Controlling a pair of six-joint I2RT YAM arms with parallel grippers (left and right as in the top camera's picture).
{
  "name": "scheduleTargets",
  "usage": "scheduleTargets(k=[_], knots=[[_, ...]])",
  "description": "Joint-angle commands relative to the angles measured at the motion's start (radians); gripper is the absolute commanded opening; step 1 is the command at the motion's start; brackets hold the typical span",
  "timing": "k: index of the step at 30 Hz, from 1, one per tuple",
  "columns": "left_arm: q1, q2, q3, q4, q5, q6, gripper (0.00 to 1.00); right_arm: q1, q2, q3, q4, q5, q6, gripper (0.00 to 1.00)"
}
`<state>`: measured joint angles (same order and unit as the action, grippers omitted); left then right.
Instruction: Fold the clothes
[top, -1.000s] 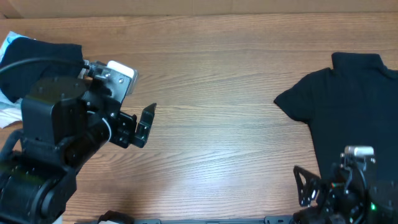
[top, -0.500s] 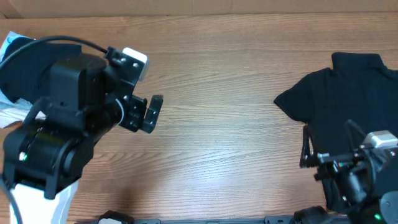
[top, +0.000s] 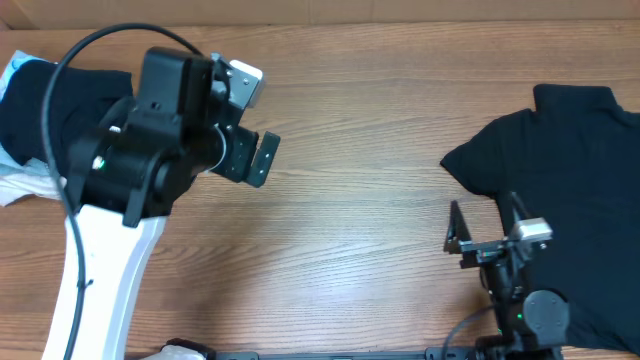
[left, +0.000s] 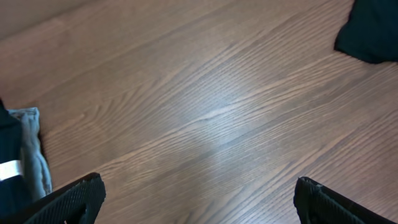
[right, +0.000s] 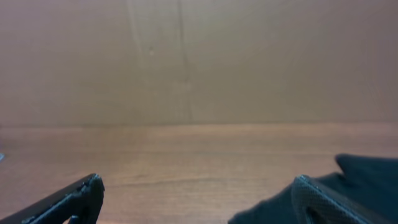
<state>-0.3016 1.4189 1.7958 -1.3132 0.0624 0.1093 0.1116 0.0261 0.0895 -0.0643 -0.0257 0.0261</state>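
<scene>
A black T-shirt (top: 570, 170) lies spread on the table at the right, one sleeve pointing left; it also shows in the right wrist view (right: 348, 186) and its sleeve tip in the left wrist view (left: 370, 31). A folded black pile (top: 50, 110) lies at the far left, partly hidden by my left arm. My left gripper (top: 262, 158) is open and empty above bare wood. My right gripper (top: 483, 222) is open and empty by the spread shirt's lower left edge.
White and light blue cloth (top: 15, 180) lies under the pile at the left edge; a grey-blue piece also shows in the left wrist view (left: 34, 149). A cardboard wall (right: 199, 56) stands behind the wooden table (top: 350, 200).
My left arm has swung down and to the right, away from the folded pile. My right gripper has come down from the near edge toward the spread shirt's left side.
</scene>
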Motion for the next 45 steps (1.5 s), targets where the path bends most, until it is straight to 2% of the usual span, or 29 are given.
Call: scheduleTargets(k=[1, 25, 28, 31, 36, 41, 45], knots=[[-0.006, 0.055, 0.008, 0.001, -0.011, 0.018, 1.0, -0.003, -0.023, -0.08, 0.03, -0.071, -0.011, 1.0], [-0.004, 0.407, 0.006, 0.011, -0.012, 0.018, 1.0, -0.005, -0.023, -0.082, -0.008, -0.07, -0.012, 1.0], [-0.019, 0.389, 0.005, 0.012, -0.029, 0.018, 1.0, -0.005, -0.023, -0.082, -0.009, -0.07, -0.012, 1.0], [-0.04, 0.293, 0.005, 0.009, -0.039, 0.023, 1.0, -0.005, -0.023, -0.082, -0.008, -0.07, -0.012, 1.0], [-0.031, 0.088, 0.005, -0.013, -0.156, 0.027, 1.0, -0.005, -0.023, -0.082, -0.009, -0.07, -0.012, 1.0], [0.099, -0.197, -0.045, 0.188, -0.168, 0.026, 1.0, -0.005, -0.023, -0.082, -0.008, -0.07, -0.012, 1.0], [0.238, -0.441, -0.235, 0.346, -0.086, 0.026, 1.0, -0.005, -0.023, -0.082, -0.008, -0.07, -0.012, 1.0]])
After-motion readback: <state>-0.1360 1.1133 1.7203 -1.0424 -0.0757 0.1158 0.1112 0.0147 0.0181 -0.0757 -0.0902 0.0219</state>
